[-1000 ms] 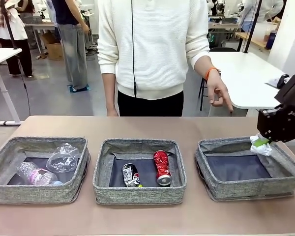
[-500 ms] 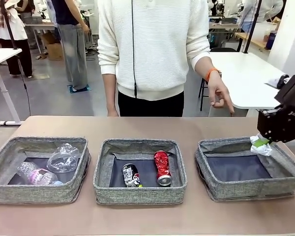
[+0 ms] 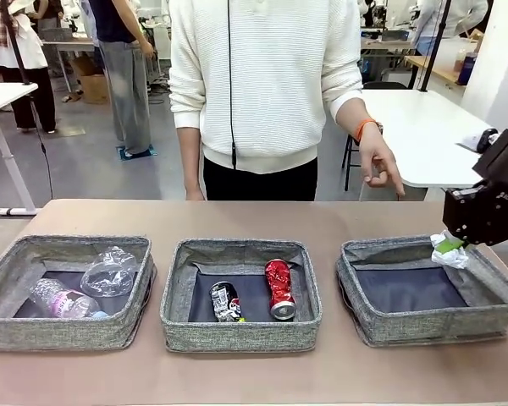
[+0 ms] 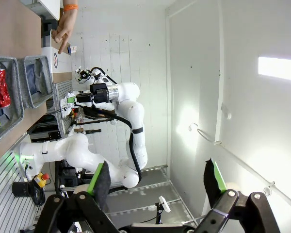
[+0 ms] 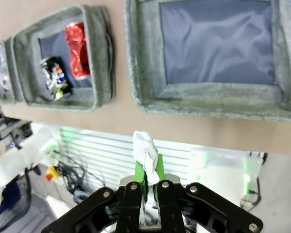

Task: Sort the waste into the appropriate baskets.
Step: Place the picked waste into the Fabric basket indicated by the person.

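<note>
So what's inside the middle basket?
The middle basket holds a crushed red can and a crushed dark can on its dark bottom. Anything beneath them is hidden.

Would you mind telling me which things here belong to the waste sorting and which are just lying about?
Job:
- three baskets
- bottle
- plastic cup
- red can
- dark can
- paper ball, held by right gripper

Lying about:
- white table behind the person
- left gripper, idle

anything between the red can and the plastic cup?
Front view: the crushed dark can lies between the crushed red can and the clear plastic cup, plus the two baskets' adjoining walls.
</note>
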Motion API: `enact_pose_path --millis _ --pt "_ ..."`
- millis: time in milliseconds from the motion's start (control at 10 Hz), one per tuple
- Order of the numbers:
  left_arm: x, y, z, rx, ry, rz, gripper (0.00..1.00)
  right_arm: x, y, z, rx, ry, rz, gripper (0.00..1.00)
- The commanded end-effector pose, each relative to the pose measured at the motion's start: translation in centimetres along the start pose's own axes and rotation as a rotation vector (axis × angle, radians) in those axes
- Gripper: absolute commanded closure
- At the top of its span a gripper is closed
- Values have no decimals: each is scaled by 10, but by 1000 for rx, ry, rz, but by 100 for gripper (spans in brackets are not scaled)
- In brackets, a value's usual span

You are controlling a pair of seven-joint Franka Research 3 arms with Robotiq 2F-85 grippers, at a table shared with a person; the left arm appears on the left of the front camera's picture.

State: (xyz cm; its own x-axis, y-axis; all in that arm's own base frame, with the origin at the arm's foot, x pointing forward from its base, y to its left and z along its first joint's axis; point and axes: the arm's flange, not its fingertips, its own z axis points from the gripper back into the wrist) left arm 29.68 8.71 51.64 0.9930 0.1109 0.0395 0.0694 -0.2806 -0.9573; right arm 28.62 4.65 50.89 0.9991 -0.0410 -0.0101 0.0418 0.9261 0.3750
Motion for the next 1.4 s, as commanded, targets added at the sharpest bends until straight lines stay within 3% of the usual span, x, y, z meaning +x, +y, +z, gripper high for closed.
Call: enact_pose_path --millis 0,300,600,700,800,900,1100,1200,1300 --pt "-3 -3 -4 -18 -3 -1 0 64 -39 -2 113 -142 -49 92" --pt "-3 -3 -4 -18 -3 -1 0 71 -67 -15 135 -174 -86 92" --pt "-3 -3 -4 -18 -3 -1 0 73 -73 -19 176 -152 -70 92" --pt "-3 -3 -4 -18 -3 -1 0 72 -73 -20 176 -154 -74 51" --pt "-3 -3 -4 -18 -3 -1 0 70 -72 -19 158 -167 -74 35" --pt "-3 -3 -4 -18 -3 -1 0 69 -71 -15 158 -183 -81 0" --pt "-3 -3 -4 -18 -3 -1 0 68 -74 -14 156 -185 -94 0" --pt "-3 -3 -4 -18 -3 -1 0 68 -75 -15 159 -188 -98 11" --pt "-3 -3 -4 -18 -3 -1 0 67 -75 -14 161 -189 -97 2"
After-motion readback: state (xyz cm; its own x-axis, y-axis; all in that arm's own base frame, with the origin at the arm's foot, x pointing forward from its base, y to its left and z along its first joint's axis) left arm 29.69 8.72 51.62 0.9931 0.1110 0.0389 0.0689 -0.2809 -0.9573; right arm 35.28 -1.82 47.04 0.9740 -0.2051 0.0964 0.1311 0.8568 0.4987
